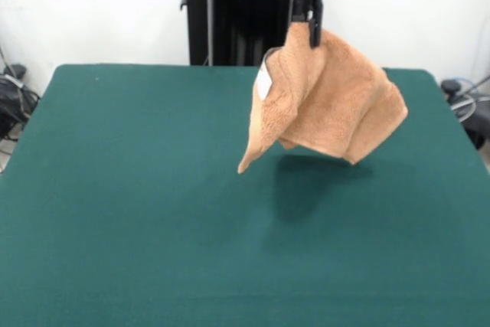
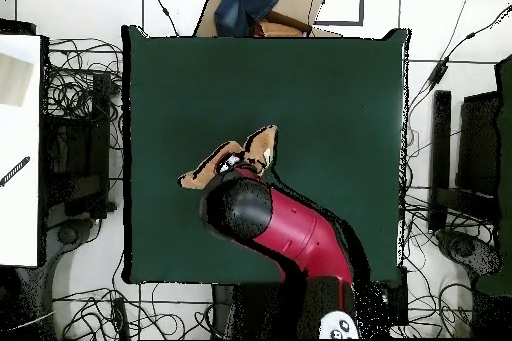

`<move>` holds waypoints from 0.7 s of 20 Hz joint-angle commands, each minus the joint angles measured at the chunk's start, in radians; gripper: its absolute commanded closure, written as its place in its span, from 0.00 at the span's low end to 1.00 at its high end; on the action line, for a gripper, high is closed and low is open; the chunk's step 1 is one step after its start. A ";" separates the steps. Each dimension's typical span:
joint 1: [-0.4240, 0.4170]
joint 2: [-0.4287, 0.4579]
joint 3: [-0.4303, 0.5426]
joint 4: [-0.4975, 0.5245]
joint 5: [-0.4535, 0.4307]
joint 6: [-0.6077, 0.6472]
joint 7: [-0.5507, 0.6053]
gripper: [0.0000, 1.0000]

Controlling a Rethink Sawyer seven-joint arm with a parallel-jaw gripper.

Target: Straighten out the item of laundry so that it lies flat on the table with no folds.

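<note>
The orange-tan towel [image 1: 329, 101] hangs in the air above the dark green table [image 1: 138, 189], bunched and folded, its lowest corner clear of the tabletop and a shadow beneath it. A small white label shows at its upper left edge. My gripper [image 1: 305, 27] is shut on the towel's top and holds it up under the red arm. In the overhead view the red arm [image 2: 285, 232] covers most of the towel [image 2: 255, 147]; only tan bits show past it. The gripper itself is hidden there.
The black pedestal [image 1: 230, 13] stands behind the table's far edge. Cables and equipment [image 1: 11, 97] lie off the table's sides. A cardboard box with blue cloth [image 2: 255, 7] sits beyond the table's far edge in the overhead view.
</note>
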 commanded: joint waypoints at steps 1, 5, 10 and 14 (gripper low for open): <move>0.022 -0.015 -0.039 0.005 -0.028 0.107 0.188 1.00; 0.021 -0.008 -0.039 -0.003 -0.026 0.107 0.186 1.00; 0.018 -0.002 -0.041 -0.012 -0.028 0.108 0.185 1.00; 0.019 0.002 -0.040 -0.013 -0.029 0.103 0.184 1.00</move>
